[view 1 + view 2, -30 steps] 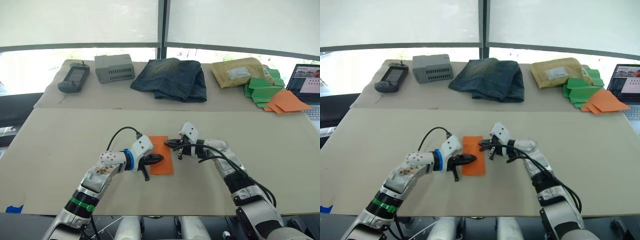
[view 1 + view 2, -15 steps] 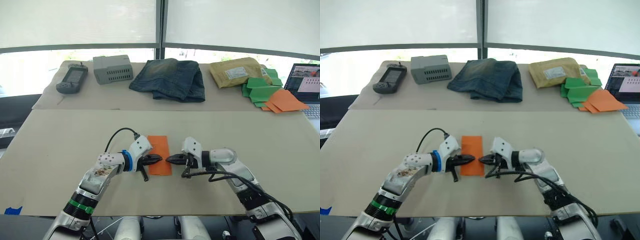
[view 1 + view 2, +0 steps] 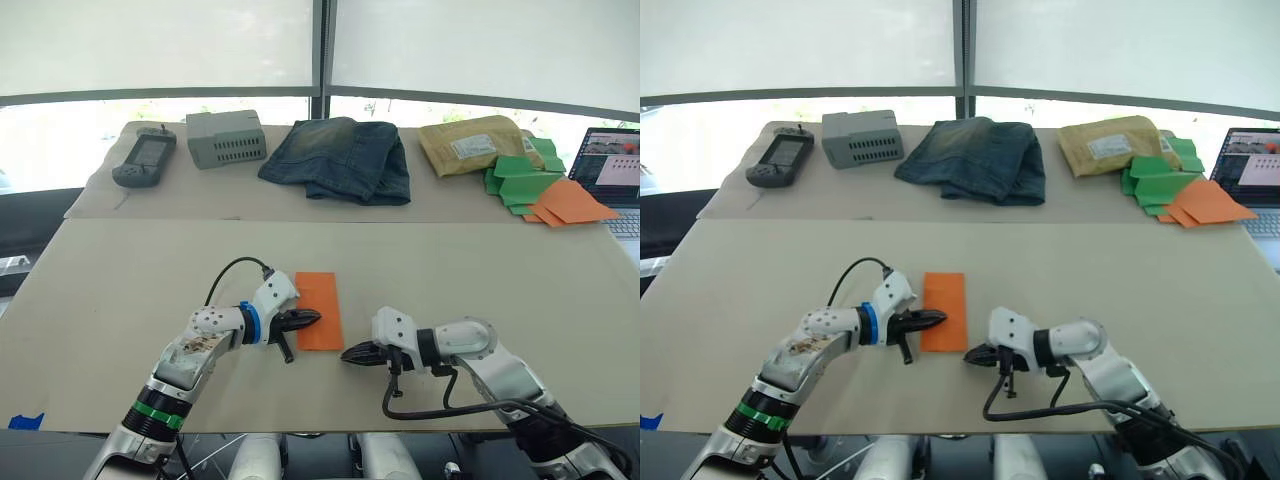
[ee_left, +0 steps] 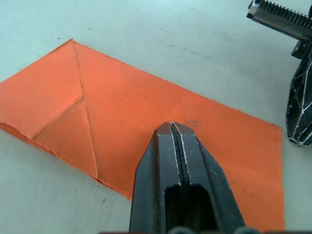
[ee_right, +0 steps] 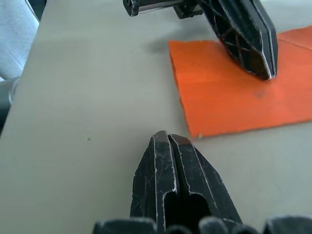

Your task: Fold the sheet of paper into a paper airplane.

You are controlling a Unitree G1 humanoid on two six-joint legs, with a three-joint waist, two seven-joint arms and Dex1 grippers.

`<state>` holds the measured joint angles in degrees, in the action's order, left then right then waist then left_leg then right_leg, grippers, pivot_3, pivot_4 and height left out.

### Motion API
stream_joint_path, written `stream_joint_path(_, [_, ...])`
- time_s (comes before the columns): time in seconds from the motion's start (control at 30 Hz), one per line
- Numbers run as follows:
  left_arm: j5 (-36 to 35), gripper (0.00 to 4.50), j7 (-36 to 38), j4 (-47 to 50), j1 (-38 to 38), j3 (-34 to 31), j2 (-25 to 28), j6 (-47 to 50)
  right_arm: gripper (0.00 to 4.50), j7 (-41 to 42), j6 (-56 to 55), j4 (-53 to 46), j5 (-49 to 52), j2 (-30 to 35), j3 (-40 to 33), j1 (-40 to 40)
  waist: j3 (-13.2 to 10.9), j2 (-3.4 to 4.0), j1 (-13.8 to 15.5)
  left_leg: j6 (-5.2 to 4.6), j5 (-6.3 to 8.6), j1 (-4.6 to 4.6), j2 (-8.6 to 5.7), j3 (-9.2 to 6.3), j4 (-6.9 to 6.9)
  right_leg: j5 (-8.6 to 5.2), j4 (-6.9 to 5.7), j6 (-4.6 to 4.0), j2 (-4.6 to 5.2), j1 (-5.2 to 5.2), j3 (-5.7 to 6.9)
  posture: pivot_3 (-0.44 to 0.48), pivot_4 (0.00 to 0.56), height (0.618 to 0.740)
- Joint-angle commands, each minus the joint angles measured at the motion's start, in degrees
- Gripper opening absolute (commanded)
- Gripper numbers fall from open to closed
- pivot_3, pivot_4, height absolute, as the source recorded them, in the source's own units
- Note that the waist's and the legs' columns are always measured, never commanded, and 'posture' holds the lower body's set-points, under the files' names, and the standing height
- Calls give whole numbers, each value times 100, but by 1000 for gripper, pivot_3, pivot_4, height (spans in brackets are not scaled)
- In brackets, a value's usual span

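Orange sheet of paper (image 3: 320, 311), folded into a narrow rectangle, lies flat on the tan surface (image 3: 500, 270), its long axis running away from the robot. From the head view, the left tool (image 3: 312, 318) rests on its left edge, and the right tool (image 3: 352, 354) sits just off its near right corner. The left wrist view adds diagonal creases and fingers pressed together on the paper. The right wrist view shows its own fingers pressed together, beside the paper's corner.
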<state>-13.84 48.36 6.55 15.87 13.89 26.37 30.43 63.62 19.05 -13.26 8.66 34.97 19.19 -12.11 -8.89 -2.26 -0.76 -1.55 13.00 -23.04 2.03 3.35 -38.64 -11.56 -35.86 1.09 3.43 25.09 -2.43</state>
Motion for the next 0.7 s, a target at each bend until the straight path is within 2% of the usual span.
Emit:
stream_joint_path(0.03, [-29,19,-66,-60,-51,-113,59,154,3,23,535,-269,634,215,-755,-327,-4,-1,-6,0,0,-3,0,-1,-2,1,0,1,1,3,-1,0,150,722])
stream_joint_path(0.1, [-70,19,-78,-54,-40,-150,52,176,3,-33,732,-267,880,229,-1029,-604,-7,-2,-20,0,0,-13,0,-2,-9,4,-1,5,2,12,-4,0,150,722])
stream_joint_path(0.2, [-89,19,-88,-65,-11,-161,48,195,3,-161,754,-132,796,103,-926,-917,-7,-3,-19,-1,0,-10,1,-5,-10,6,-1,7,-1,10,0,0,150,722])
stream_joint_path(0.47, [-208,19,-90,-57,105,-327,134,293,3,-803,298,973,-334,-676,204,-1385,-8,-3,-24,-1,-1,-20,-2,0,13,-4,-1,-1,-4,22,1,0,150,722])
stream_joint_path(0.7, [-360,19,-41,99,43,-591,294,341,3,-911,137,1544,-636,-1022,479,-1417,-8,-4,-17,-1,-1,-18,-5,-2,11,0,0,7,-1,16,2,0,150,722])
